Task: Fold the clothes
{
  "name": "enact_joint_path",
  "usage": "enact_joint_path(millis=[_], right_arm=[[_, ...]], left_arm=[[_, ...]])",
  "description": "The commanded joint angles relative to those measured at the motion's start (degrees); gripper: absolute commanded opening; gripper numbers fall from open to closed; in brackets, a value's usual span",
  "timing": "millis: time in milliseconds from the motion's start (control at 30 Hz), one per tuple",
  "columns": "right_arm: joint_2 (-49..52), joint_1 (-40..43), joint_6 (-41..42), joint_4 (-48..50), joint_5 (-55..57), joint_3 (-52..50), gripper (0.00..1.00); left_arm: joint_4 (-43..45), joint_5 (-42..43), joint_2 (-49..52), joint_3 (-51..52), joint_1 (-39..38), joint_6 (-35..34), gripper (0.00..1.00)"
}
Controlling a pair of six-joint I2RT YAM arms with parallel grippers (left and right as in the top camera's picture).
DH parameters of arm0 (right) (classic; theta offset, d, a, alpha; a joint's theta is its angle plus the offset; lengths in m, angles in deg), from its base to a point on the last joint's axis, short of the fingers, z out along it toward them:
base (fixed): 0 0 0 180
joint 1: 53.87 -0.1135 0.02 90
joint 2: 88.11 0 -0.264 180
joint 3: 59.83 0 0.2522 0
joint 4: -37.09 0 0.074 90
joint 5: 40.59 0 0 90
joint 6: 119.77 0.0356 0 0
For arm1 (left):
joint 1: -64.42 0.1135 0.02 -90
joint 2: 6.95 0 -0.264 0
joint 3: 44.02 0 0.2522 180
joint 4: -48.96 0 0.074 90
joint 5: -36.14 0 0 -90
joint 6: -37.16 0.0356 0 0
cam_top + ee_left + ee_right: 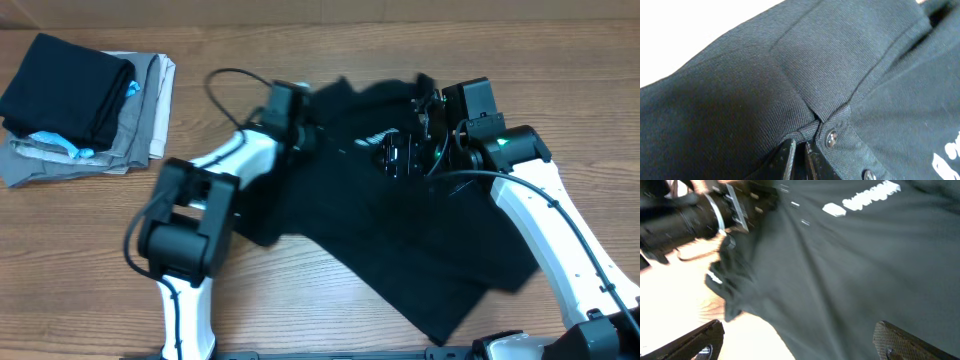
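Observation:
The black collared shirt [400,240] lies spread and rumpled across the middle of the table. Its white logo print shows near the top [372,140]. My left gripper [300,132] is at the shirt's upper left part. In the left wrist view its jaws [799,155] are shut on the shirt's fabric beside the button placket and collar [832,137]. My right gripper [415,130] hangs over the shirt's top right. In the right wrist view its fingers [800,345] are wide open with nothing between them, above the shirt [840,270].
A stack of folded garments [85,105], black on top of grey and beige with light-blue bits, sits at the table's far left. Bare wooden table [300,290] shows in front of the shirt.

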Motion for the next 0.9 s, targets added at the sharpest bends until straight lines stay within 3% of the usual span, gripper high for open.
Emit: enact_joint_path(millis=[0,233,333,367,467,733,867], right_arm=[[-0.11,0.17,0.07,0.13,-0.31,0.42,1.00],[-0.11,0.17,0.07,0.13,-0.31,0.42,1.00],[-0.11,0.17,0.07,0.13,-0.31,0.42,1.00],[-0.11,0.17,0.07,0.13,-0.31,0.42,1.00],[-0.11,0.17,0.07,0.13,-0.31,0.42,1.00],[-0.11,0.17,0.07,0.13,-0.31,0.42,1.00],[-0.11,0.17,0.07,0.13,-0.31,0.42,1.00]], left_arm=[[-2.73,-9.16,2.14,1.75,9.09,-1.92,0.12],[-0.74,-1.25,2.10,0.52,17.00,-0.31,0.17],[-1.55,4.13,1.14,-2.60,18.03,0.79,0.26],[-3.06,6.23,-0.35,-5.88,18.03,0.79,0.34],[-6.27,6.71,-3.61,-11.06,17.38,0.76,0.42],[-24.11,6.14,-22.36,-18.36,16.26,-2.34,0.48],[-33.33,5.77,-29.64,-18.36,16.33,-2.47,0.73]])
